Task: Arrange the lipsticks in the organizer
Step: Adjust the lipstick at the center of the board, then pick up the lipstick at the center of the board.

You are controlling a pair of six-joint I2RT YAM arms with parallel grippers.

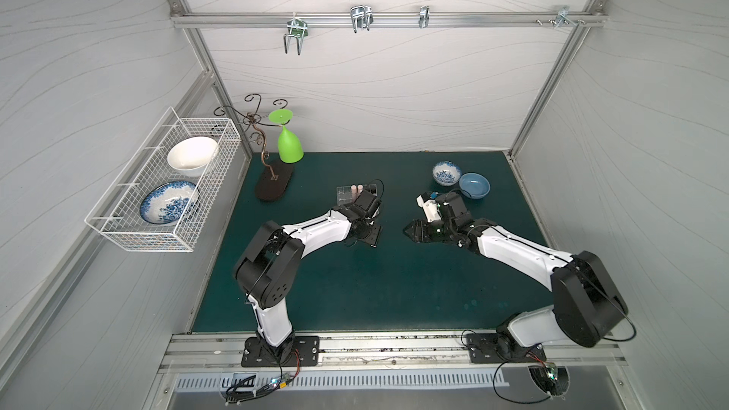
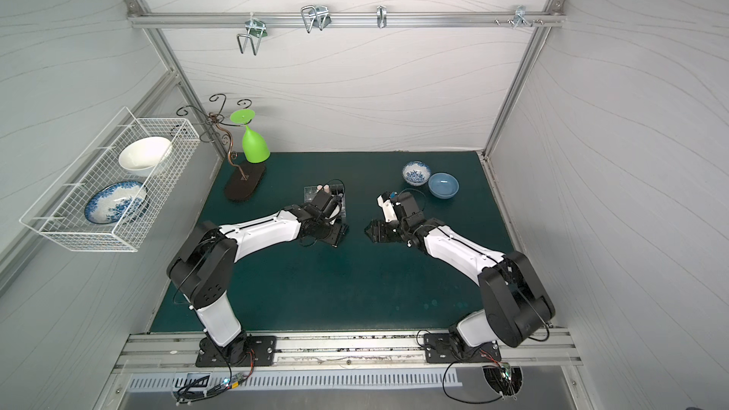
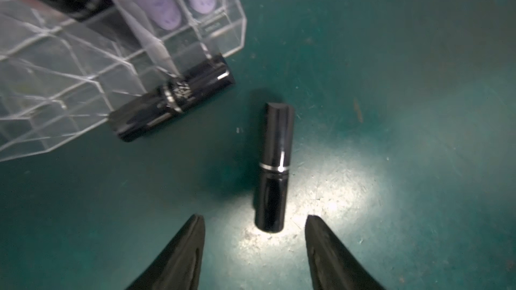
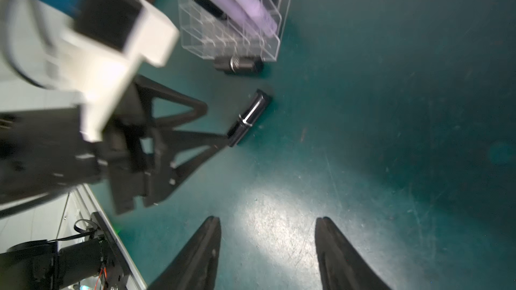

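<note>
Beside the organizer (image 3: 223, 32), a loose black lipstick (image 3: 275, 163) lies flat just ahead of the left gripper (image 3: 254, 217), whose jaws are apart and empty. A second black lipstick (image 3: 173, 104) lies against the organizer wall. Looks like the pick-up step: straddle the tube, clamp, then upend it into a free cell. Right gripper (image 4: 268, 218) is spread and empty. Scuffed green mat (image 3: 391, 79), white-panelled enclosure (image 1: 374, 92).

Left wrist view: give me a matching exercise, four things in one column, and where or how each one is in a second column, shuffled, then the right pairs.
Things
1. lilac lipsticks
2. black lipstick nearest the left gripper
3. other black lipstick
4. left gripper

States
A. open, holding nothing
B. lying on the mat right beside the organizer
C. slotted in organizer cells
D. lying on the mat, apart from the organizer

Pairs: 1-C, 2-D, 3-B, 4-A.
</note>
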